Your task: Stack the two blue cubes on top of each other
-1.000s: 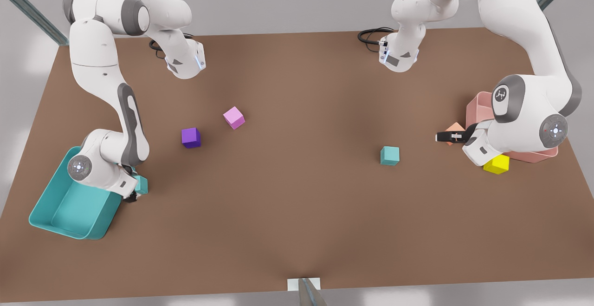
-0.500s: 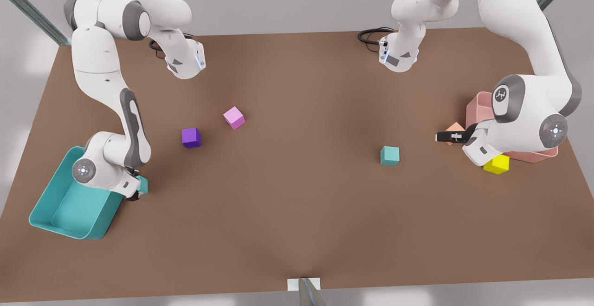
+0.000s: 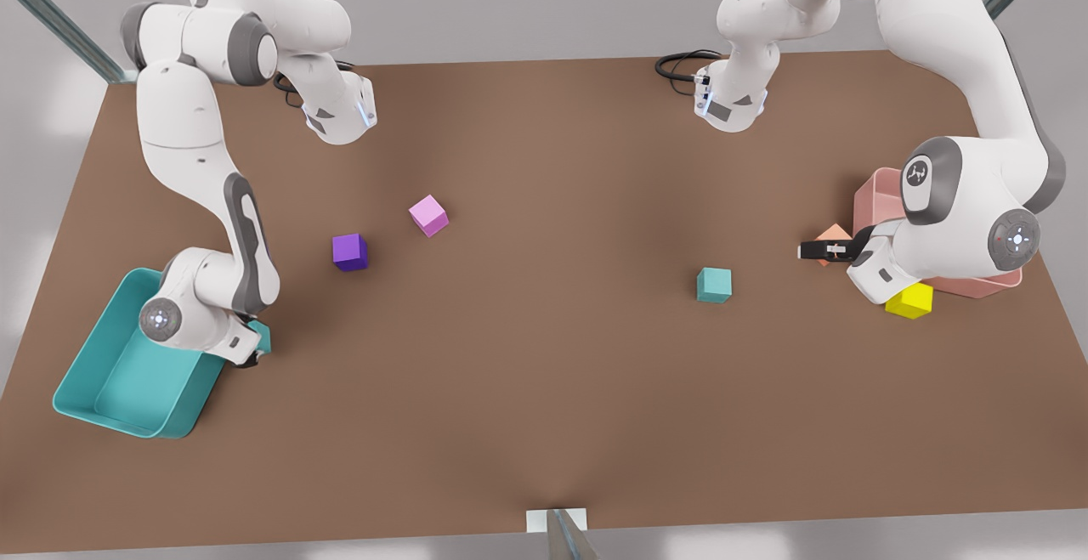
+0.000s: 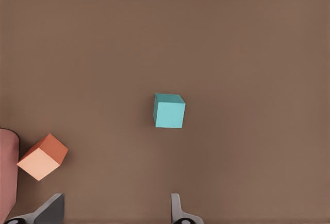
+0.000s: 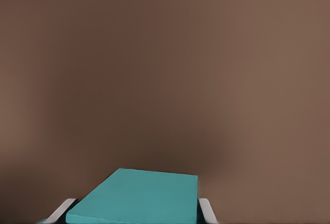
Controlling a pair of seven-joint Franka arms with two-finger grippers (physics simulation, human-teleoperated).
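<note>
One blue cube (image 3: 714, 285) sits alone on the brown table toward the front view's right; the left wrist view shows it (image 4: 168, 110) ahead of my open left gripper (image 4: 113, 213). That gripper (image 3: 809, 250) hovers to the cube's right, beside an orange cube, and the arm waits. The other blue cube (image 3: 262, 337) lies at the front view's left, against the teal tray. My right gripper (image 3: 251, 354) is down on it, and its two fingers are open around the cube (image 5: 139, 198).
A teal tray (image 3: 76, 390) stands at the front left and a pink tray (image 3: 875, 195) at the right. Purple (image 3: 349, 251) and pink (image 3: 428, 215) cubes lie left of centre. An orange cube (image 4: 43, 156) and a yellow cube (image 3: 909, 300) lie near the pink tray.
The right arm's wrist has shifted slightly toward the front over the cube beside the teal tray; the cube has barely moved. The left arm has stayed still.
</note>
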